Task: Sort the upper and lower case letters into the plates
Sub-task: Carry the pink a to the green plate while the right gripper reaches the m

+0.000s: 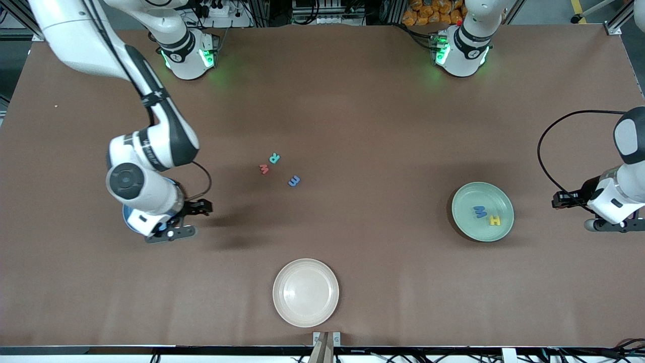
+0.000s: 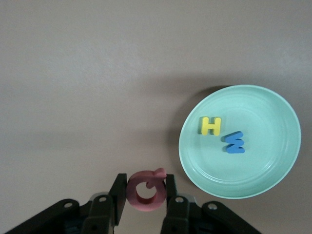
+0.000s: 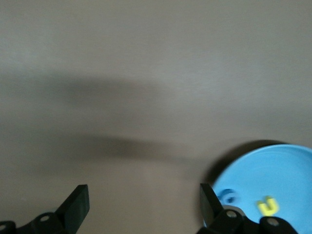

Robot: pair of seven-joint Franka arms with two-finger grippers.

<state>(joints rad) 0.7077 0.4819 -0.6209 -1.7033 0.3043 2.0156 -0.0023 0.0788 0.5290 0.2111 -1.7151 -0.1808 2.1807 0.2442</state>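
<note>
**Red letter held beside the green plate**

Red and small, a letter [image 2: 146, 191] sits pinched between the left gripper [image 2: 145, 195] fingers, up over bare table. Just beside that gripper lies the mint green plate [image 2: 273, 170] with a yellow H [image 2: 210, 126] and a blue letter [image 2: 234, 142]. The right gripper [image 3: 141, 207] hangs wide apart, holding nothing. Under it the blue plate [image 3: 287, 170] is cut off; it holds a yellow letter [image 3: 267, 206] and a half-hidden blue one [image 3: 227, 197]. Farther off lie a red letter [image 1: 263, 169], a teal R [image 1: 274, 158] and a blue letter [image 1: 294, 181].
</note>
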